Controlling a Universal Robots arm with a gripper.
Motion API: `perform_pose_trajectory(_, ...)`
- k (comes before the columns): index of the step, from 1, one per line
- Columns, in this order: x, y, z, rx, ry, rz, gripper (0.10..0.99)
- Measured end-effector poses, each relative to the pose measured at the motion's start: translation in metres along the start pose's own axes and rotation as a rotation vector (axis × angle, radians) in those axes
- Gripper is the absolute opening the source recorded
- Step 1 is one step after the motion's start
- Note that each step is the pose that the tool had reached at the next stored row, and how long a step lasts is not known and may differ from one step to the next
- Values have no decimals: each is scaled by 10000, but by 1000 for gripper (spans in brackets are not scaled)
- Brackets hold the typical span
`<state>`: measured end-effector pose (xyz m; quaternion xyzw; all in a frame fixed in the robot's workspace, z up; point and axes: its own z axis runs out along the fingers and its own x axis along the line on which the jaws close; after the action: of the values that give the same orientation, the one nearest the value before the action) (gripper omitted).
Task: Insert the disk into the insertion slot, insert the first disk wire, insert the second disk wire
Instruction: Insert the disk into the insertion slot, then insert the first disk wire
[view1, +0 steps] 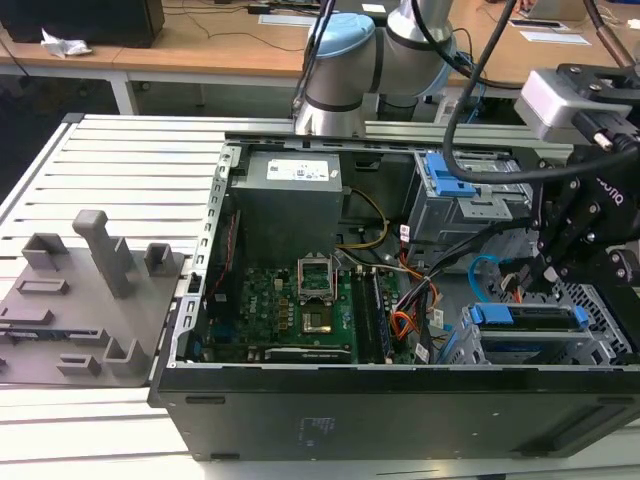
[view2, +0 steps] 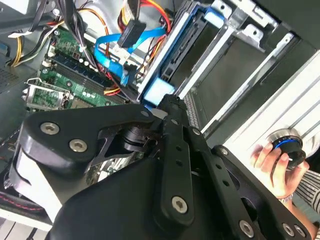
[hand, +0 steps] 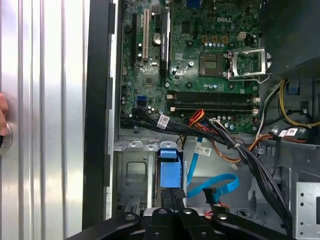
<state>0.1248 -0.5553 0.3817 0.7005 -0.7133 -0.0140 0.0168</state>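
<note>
The disk, grey in its bright blue caddy, lies in the insertion slot at the exterior view's lower right. My gripper hangs just above its rear end. In both wrist views the fingers stand narrow and shut, tips against the caddy's blue end, with nothing between them. The second disk wire, light blue, loops loose beside the caddy with its dark plug free. The first disk wire, an orange, red and black bundle, lies further in over the board.
A taller cage with blue latches stands behind the slot. The motherboard and black cable bundles fill the case middle. A person's hand holds a round black knob outside the case wall. Grey fixtures sit on the exterior view's left.
</note>
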Motion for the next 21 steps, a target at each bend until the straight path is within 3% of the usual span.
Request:
perform_pose_trajectory(9, -2, -94, 161, -3, 0, 0, 106)
perform_pose_trajectory(21, -3, -112, 178, -3, 1, 1, 106)
